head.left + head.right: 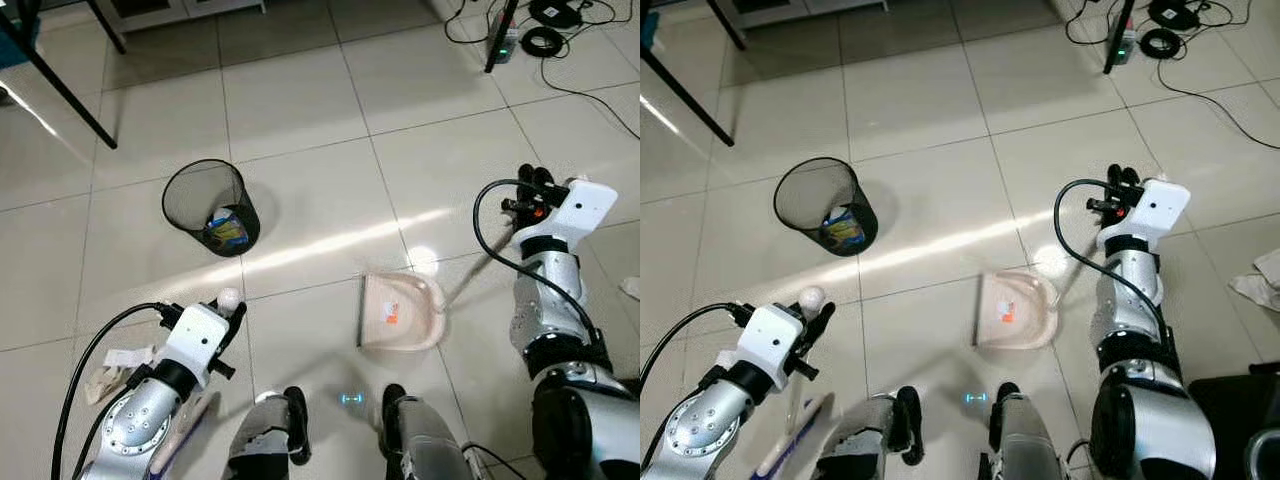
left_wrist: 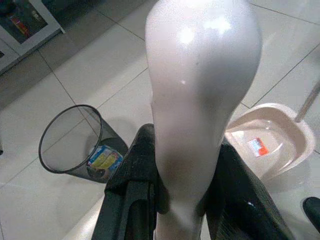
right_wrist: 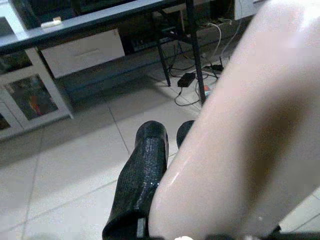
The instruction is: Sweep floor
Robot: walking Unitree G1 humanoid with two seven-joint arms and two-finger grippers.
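Left gripper (image 2: 182, 195): closed around the pale broom handle (image 2: 200, 100), held low at the robot's left. Right gripper (image 1: 535, 180): closed on the dustpan handle (image 3: 240, 150), held at the robot's right. Pink dustpan (image 1: 400, 312): resting on the tiled floor (image 1: 300, 100) just ahead of the robot's feet. Black mesh bin (image 1: 210, 207): placed left of the dustpan, with a colourful wrapper seen inside.

White tiled floor (image 1: 300, 100) bears dustpan (image 1: 400, 312), mesh bin (image 1: 208, 207), cables (image 1: 560, 30).
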